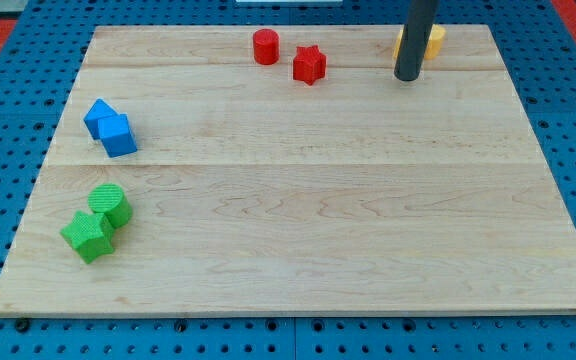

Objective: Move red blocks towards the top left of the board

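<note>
A red cylinder (265, 47) stands near the board's top edge, a little left of centre. A red star block (309, 65) lies just to its right and slightly lower. My tip (406, 76) rests on the board at the view's upper right, about a hundred pixels right of the red star and apart from both red blocks. The rod rises straight up out of the view.
A yellow block (433, 40) sits right behind the rod, partly hidden by it. Two blue blocks (111, 128) touch each other at the left edge. A green cylinder (110, 204) and a green block (89, 236) sit at the lower left. The wooden board (318, 220) lies on a blue pegboard.
</note>
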You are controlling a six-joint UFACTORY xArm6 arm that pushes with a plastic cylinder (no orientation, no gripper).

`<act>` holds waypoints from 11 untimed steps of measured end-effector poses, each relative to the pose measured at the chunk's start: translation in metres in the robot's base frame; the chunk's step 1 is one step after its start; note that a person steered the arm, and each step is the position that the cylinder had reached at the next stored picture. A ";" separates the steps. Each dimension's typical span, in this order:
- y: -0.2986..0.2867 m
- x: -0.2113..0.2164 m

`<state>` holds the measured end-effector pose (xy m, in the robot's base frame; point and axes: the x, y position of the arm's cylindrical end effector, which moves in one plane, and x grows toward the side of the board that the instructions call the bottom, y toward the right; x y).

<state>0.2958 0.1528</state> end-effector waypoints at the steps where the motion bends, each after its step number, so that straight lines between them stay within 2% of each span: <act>1: 0.000 0.000; 4: -0.025 0.018; 6: -0.077 -0.012; 8: -0.113 -0.020; 11: -0.112 -0.021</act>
<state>0.2750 0.0406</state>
